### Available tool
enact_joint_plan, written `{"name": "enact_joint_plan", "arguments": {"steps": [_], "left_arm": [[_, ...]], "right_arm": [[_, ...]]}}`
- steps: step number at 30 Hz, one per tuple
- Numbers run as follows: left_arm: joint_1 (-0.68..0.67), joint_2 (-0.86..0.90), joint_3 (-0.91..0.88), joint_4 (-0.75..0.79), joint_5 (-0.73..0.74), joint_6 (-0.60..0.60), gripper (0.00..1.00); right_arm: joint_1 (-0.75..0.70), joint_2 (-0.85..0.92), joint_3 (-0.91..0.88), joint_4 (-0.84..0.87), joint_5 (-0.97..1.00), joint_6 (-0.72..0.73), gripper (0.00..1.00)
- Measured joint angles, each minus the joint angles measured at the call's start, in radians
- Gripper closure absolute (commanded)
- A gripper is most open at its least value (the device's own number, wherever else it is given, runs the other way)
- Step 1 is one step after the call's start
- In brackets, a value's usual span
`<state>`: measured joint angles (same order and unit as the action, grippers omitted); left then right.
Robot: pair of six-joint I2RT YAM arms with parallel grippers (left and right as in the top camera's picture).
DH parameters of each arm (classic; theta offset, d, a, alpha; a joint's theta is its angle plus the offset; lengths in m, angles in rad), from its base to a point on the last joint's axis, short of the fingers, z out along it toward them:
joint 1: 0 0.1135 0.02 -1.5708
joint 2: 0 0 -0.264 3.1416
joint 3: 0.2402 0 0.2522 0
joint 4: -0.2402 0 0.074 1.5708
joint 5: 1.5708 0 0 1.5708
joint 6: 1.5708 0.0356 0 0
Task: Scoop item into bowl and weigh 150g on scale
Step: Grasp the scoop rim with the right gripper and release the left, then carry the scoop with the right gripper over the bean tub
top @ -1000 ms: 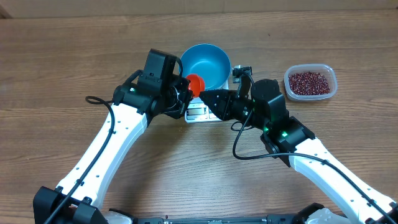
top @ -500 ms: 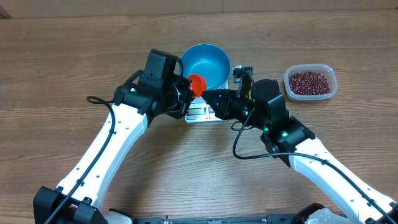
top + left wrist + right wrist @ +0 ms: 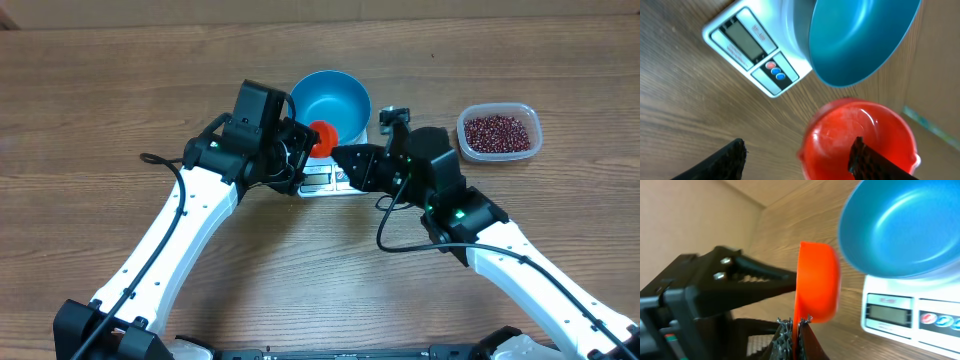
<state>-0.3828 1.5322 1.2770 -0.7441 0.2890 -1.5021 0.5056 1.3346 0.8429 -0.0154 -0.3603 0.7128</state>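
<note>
table: light brown wood-grain top (image 3: 90, 90), grain running side to side, fills nearly the whole overhead view
far edge: paler band (image 3: 100, 22) along the top, can't tell what it is
wall: plain beige panel (image 3: 685, 215) past the table
light: soft, even, only faint shadows

I am counting one blue bowl (image 3: 335, 100), one white scale (image 3: 747, 47), one orange scoop (image 3: 321, 136) and one clear tub (image 3: 533, 138). The beans (image 3: 494, 131) in the tub are lying too many and too small for counting. Two arms are showing, the left arm (image 3: 170, 230) and the right arm (image 3: 530, 265).
</note>
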Motion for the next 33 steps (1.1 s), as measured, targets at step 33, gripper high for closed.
{"name": "enact_joint_plan", "arguments": {"steps": [33], "left_arm": [[-0.113, 0.007, 0.273, -0.104, -0.242, 1.062, 0.25]], "right_arm": [[-0.66, -0.164, 0.411, -0.896, -0.079, -0.344, 0.96]]}}
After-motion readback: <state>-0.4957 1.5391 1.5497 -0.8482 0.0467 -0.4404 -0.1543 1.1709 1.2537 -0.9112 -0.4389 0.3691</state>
